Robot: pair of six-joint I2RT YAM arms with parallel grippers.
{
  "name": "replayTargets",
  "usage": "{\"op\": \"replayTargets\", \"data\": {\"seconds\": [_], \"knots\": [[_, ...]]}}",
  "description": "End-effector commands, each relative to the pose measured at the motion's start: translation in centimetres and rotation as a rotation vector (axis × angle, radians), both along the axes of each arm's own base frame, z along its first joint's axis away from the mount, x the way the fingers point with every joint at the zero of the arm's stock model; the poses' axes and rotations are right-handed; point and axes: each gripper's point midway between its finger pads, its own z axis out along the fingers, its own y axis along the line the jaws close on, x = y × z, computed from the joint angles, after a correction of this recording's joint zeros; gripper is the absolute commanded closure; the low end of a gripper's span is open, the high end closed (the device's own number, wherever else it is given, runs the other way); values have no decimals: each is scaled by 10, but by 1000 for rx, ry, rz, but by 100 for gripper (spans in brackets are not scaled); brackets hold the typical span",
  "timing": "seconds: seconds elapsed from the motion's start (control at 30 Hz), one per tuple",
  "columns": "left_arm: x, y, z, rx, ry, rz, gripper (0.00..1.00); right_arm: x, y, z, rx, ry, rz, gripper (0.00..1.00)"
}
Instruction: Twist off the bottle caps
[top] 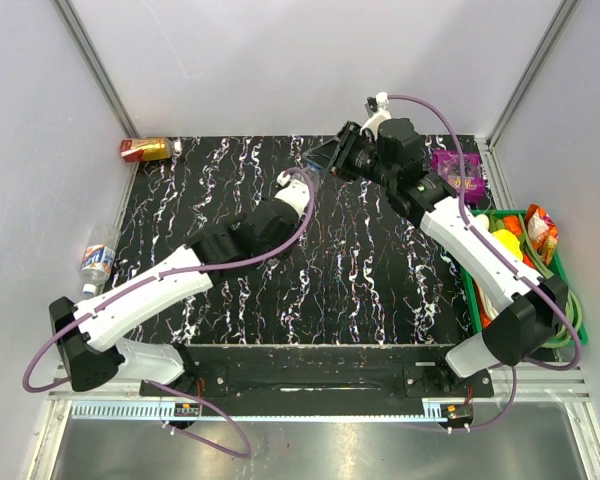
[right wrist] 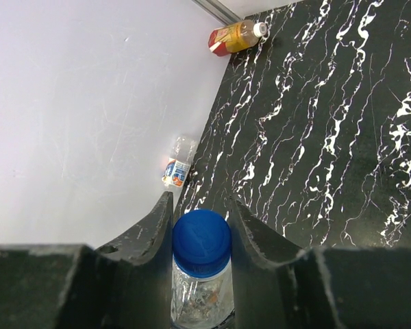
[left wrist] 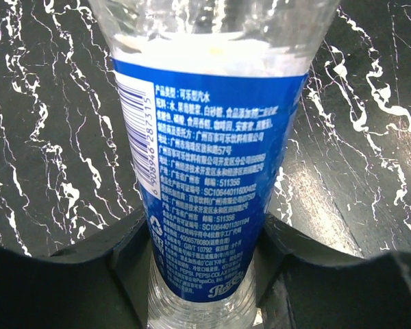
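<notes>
The blue cap [right wrist: 201, 241] sits between the fingers of the right gripper [right wrist: 201, 218]. They look pressed against its ribbed sides, so the gripper seems clenched on the cap, as far as the wrist view shows. Below the cap, the neck runs into the Pepsi bottle [left wrist: 212, 171]. The left gripper [left wrist: 205, 236] grasps it from both sides at the lower end of the label. From above, the two hold the bottle off the tabletop [top: 380, 270], over its far middle, with the cap end toward the right arm.

The step in hand appears to be the twist itself. To do it well, the left gripper should hold the body firmly without crushing the thin plastic. The right should turn about the bottle's axis, fingers square on the ribs so they do not slip. A soft body may twist along with the cap.

The other bottle [top: 98, 258], its white cap [top: 86, 290] apparently on, lies at the tabletop's left edge, well apart from both.
</notes>
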Motion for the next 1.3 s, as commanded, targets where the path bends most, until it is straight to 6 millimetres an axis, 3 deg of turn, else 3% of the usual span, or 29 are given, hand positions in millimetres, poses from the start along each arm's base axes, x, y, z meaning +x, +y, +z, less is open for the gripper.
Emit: {"op": "replayTargets", "data": {"seconds": [0.0,0.4,0.67,1.0,1.27], "knots": [[-3,-15,13,-109,-30,-57,78,-26,-1,44,58,-146,69,100],[-16,-31,16,-220,-14,-156,78,-48,1,52,90,-187,159,100],[-26,-35,25,-361,-5,-229,78,-63,-5,73,111,-272,174,100],[-51,-50,69,-697,34,-515,78,-76,-4,76,121,-288,229,100],[-93,-63,93,-861,92,-838,78,-91,-8,90,124,-363,273,100]]}}
